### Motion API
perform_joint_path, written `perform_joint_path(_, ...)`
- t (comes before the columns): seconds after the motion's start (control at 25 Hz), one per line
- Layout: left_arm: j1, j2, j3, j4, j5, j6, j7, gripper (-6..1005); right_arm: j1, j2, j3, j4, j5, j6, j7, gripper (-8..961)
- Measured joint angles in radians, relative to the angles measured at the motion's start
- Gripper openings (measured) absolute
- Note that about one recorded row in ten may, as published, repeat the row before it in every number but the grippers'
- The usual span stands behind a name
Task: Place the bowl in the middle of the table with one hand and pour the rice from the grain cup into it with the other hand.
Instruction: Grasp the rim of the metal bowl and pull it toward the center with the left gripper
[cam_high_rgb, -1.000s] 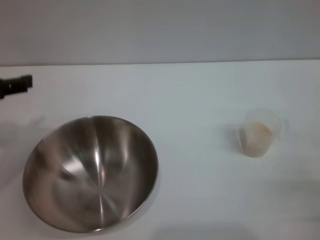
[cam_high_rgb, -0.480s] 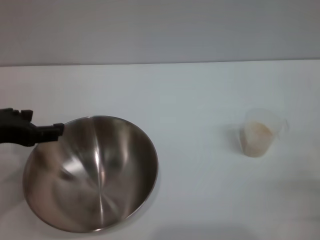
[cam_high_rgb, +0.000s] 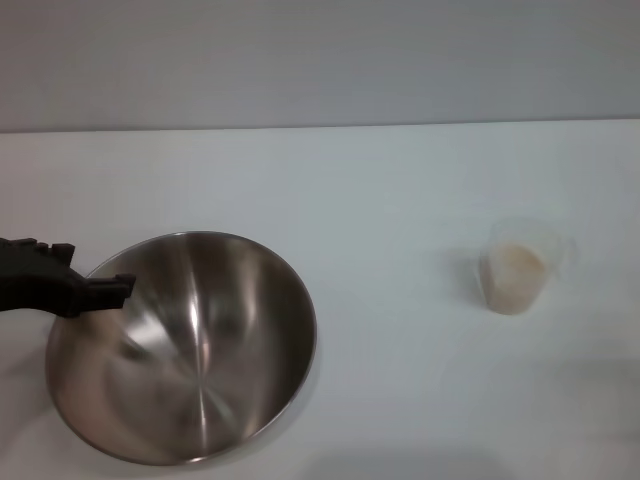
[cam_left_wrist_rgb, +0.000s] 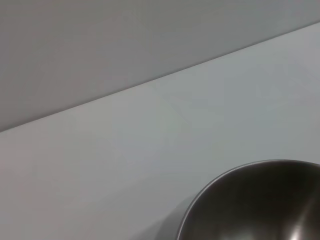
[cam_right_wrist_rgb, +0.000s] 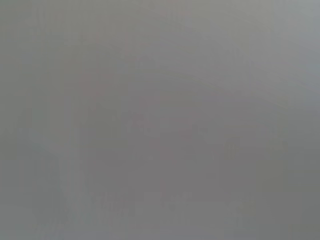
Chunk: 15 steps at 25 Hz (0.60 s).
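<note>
The steel bowl (cam_high_rgb: 185, 345) sits on the white table (cam_high_rgb: 380, 200) at the front left, empty and shiny inside. Part of its rim also shows in the left wrist view (cam_left_wrist_rgb: 260, 200). My left gripper (cam_high_rgb: 95, 290) comes in from the left edge and reaches over the bowl's left rim. The clear grain cup (cam_high_rgb: 522, 265) stands upright at the right, about half full of cream rice (cam_high_rgb: 516, 268). My right gripper is out of view; its wrist view shows only flat grey.
The table's far edge (cam_high_rgb: 320, 127) meets a grey wall. Bare tabletop lies between the bowl and the cup.
My left gripper has come down and to the right from the far left edge to the bowl's left rim. The bowl and cup have not moved.
</note>
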<state>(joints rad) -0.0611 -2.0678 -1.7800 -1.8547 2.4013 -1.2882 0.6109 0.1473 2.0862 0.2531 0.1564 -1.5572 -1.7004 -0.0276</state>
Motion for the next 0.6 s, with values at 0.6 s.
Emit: perform_joint_path(0.6,-0.002,0.000,0.046,0.029,0.083,0.022,0.000,808,0.003,-0.001,0.000,-0.001,0.002,0.013,0.000,767)
